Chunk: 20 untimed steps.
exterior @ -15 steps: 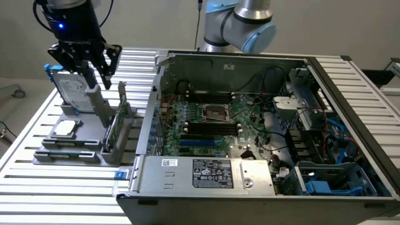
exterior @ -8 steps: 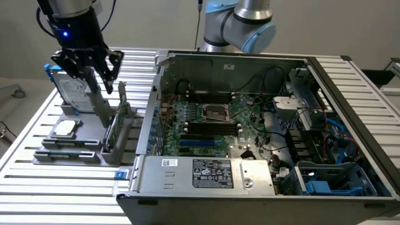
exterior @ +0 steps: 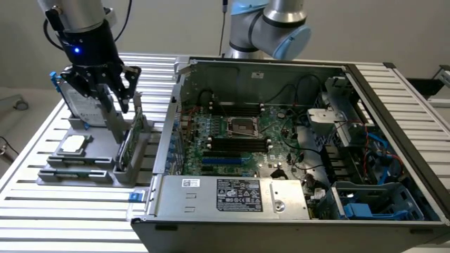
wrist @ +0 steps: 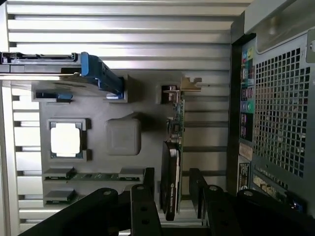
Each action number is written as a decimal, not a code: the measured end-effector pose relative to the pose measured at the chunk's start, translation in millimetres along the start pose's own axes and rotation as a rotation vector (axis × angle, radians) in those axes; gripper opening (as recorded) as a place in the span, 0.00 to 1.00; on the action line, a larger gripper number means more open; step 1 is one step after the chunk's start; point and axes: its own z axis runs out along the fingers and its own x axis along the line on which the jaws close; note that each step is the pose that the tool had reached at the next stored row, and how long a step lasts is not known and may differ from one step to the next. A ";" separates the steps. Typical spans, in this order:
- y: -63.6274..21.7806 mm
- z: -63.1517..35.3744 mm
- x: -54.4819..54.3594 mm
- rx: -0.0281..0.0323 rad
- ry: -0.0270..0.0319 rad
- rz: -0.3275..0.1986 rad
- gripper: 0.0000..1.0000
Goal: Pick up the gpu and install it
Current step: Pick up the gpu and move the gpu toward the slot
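claw [exterior: 113, 103] hangs low over the tray [exterior: 77, 176], jaws spread wide, nothing in them. the gpu [exterior: 130, 141] stands on edge in its tray slot, right between the two fingers [wrist: 146, 199] with a gap either side (cooler facing one finger). hard drive [exterior: 76, 103] and chip [exterior: 75, 143] sit in the same tray. the open case [exterior: 281, 137] lies just beside it, towards the exterior view's right.

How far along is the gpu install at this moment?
Nothing looks done: the gpu stands on edge in its gray holder, outside the computer case. In hand: the gripper is low over it, open, a finger on each side, not closed on the card. Left: the grasp, the lift and seating it on the motherboard.
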 end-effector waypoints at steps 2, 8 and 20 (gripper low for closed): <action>-2.7 3.7 -0.6 0.0000 0.0001 -0.003 0.42; -10.2 14.5 -2.6 -0.0001 0.0001 -0.012 0.42; -12.8 36.4 -7.6 -0.0003 0.0001 -0.018 0.42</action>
